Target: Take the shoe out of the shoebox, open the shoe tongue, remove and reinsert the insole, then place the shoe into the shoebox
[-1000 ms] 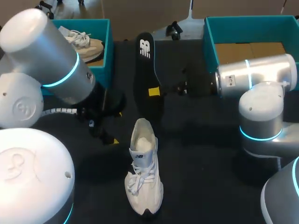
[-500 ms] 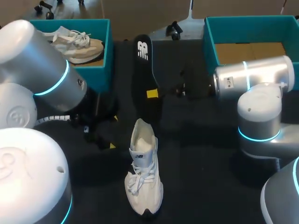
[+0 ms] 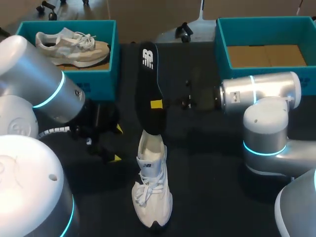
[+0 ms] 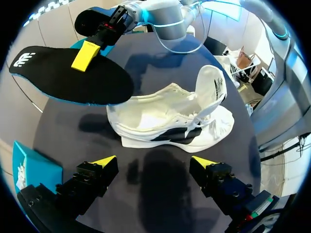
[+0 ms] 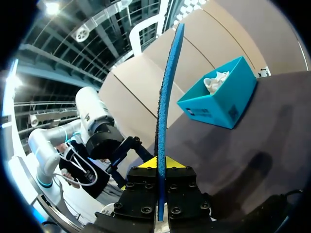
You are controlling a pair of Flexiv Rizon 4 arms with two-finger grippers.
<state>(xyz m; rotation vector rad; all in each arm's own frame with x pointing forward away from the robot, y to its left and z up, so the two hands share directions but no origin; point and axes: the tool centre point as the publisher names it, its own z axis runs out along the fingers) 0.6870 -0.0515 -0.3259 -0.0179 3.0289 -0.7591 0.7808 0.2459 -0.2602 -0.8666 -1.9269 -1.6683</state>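
A white shoe (image 3: 150,187) lies on the black table, tongue pulled up, its opening toward the back. In the left wrist view the shoe (image 4: 170,116) lies on its sole just ahead of my left gripper (image 4: 154,162), which is open and holds nothing. My right gripper (image 3: 157,104) is shut on the black insole (image 3: 147,79), gripping it at mid-length. The insole's near end hangs just above the shoe's heel opening. The right wrist view shows the insole (image 5: 167,97) edge-on, blue underside, between the fingers of the right gripper (image 5: 161,162). My left gripper (image 3: 116,144) sits left of the shoe.
A teal shoebox (image 3: 112,54) at the back left holds a second, beige-and-white shoe (image 3: 74,42). Another teal shoebox (image 3: 222,47) at the back right shows only its cardboard floor. My right arm's elbow (image 3: 264,133) stands on the right side of the table.
My right gripper has brought the insole nearer and leftward, its end now at the shoe's heel. My left arm has come down lower, uncovering the back-left box.
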